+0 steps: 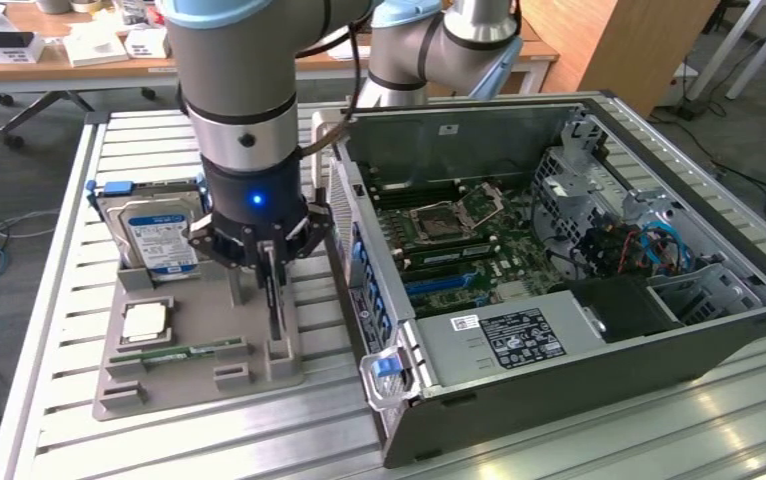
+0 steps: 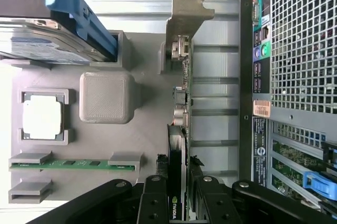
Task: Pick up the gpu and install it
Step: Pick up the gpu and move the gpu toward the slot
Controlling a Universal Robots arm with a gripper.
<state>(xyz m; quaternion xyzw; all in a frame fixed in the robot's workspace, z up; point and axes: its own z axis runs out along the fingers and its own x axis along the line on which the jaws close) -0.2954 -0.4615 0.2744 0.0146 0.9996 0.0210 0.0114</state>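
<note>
Count taken from the exterior view.

- gpu [image 1: 274,300]: I count one, centre left.
- Hard drive [image 1: 156,235]: one, left of centre.
- Processor chip [image 1: 146,320]: one, lower left.
- RAM stick [image 1: 176,354]: one, lower left.
- Grey holder tray [image 1: 170,395]: one, lower left.
- Open computer case [image 1: 597,380]: one, right half of the frame.
- Blue latch [image 1: 386,366]: I find one, lower centre.

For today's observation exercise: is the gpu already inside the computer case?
No, the gpu is held in the gripper, outside the case.
</note>
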